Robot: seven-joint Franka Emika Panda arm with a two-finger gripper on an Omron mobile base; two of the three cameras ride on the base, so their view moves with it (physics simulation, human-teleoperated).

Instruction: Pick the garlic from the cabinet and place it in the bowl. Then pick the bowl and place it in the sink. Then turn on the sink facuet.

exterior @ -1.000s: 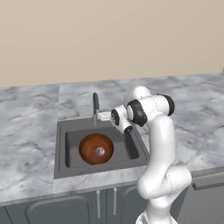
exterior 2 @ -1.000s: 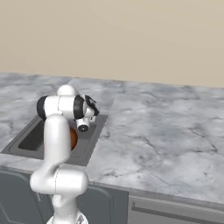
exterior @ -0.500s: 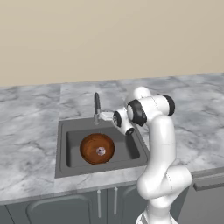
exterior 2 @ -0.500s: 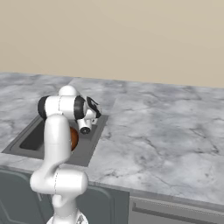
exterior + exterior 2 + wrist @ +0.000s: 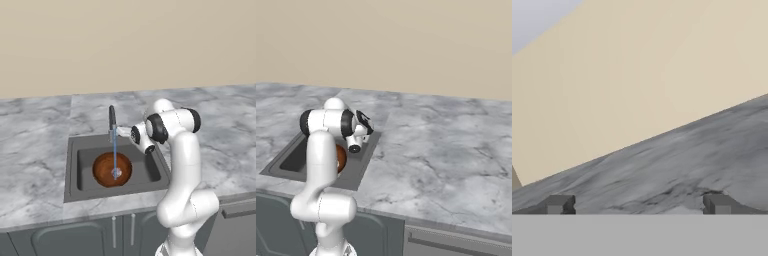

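The reddish-brown bowl (image 5: 106, 169) sits in the dark sink (image 5: 80, 165). A small pale lump, the garlic (image 5: 116, 173), lies inside the bowl. From the slim dark faucet (image 5: 112, 117) a thin blue stream of water falls into the bowl. My gripper (image 5: 121, 131) is level with the faucet's base, just to its right, pointing left at it. In the hand view my gripper (image 5: 638, 204) has its fingertips (image 5: 559, 204) far apart with nothing between them. From the right, the arm covers part of the bowl (image 5: 341, 158). The cabinet is in view.
Grey-veined marble counter (image 5: 35, 150) surrounds the sink and runs wide to the right (image 5: 446, 150). A beige wall (image 5: 125, 45) rises behind it. Dark cabinet doors (image 5: 75, 240) line the front below the counter.
Water now runs from the faucet into the bowl; earlier there was none. The gripper has stayed beside the faucet's base.
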